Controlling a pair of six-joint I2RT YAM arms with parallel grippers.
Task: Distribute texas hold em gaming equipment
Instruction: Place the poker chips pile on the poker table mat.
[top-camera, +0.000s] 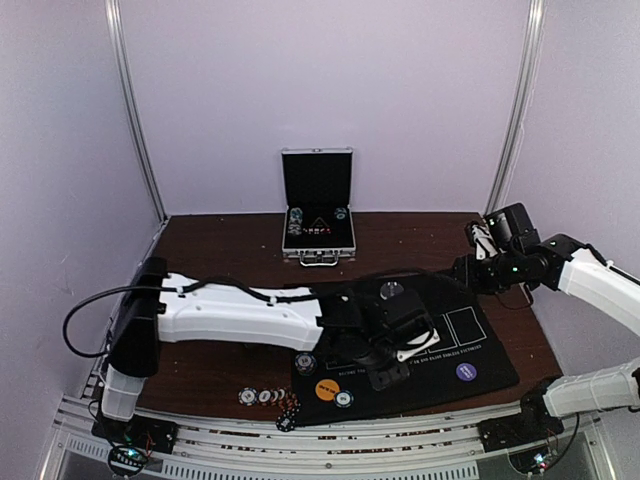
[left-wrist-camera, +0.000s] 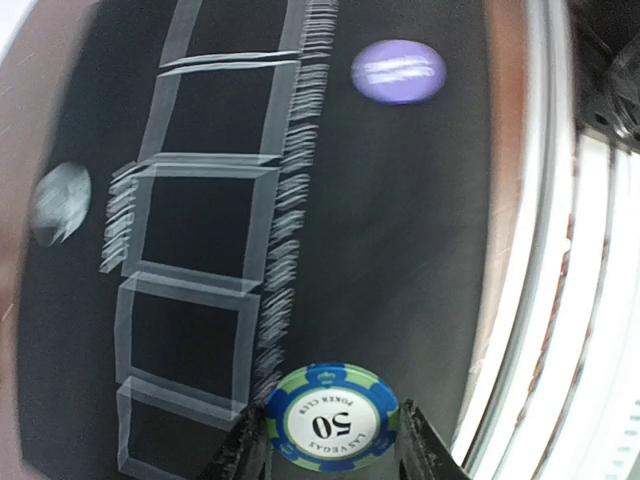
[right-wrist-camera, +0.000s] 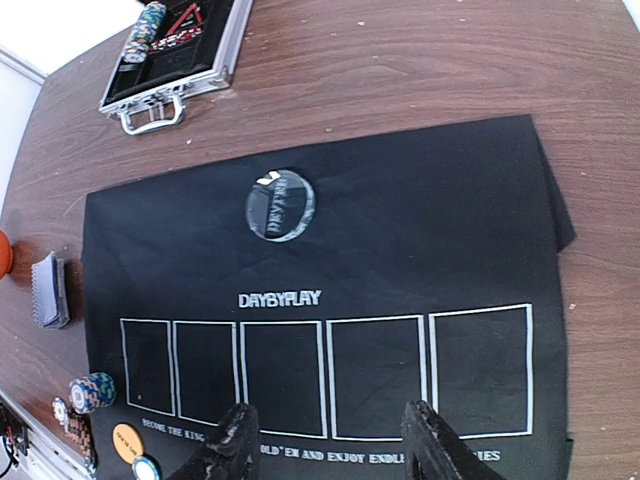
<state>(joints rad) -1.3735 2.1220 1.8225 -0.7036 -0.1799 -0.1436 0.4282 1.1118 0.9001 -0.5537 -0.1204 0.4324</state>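
The blue-and-green-edged poker chip marked 50 (left-wrist-camera: 332, 417) sits at the bottom centre of our left wrist view, pinched by its rim in the left gripper (left-wrist-camera: 333, 452), face up. We judge this readies it for laying flat on the black felt mat (left-wrist-camera: 400, 250) beneath. Our right gripper (right-wrist-camera: 335, 445) hangs parted and empty above the mat's lower edge.
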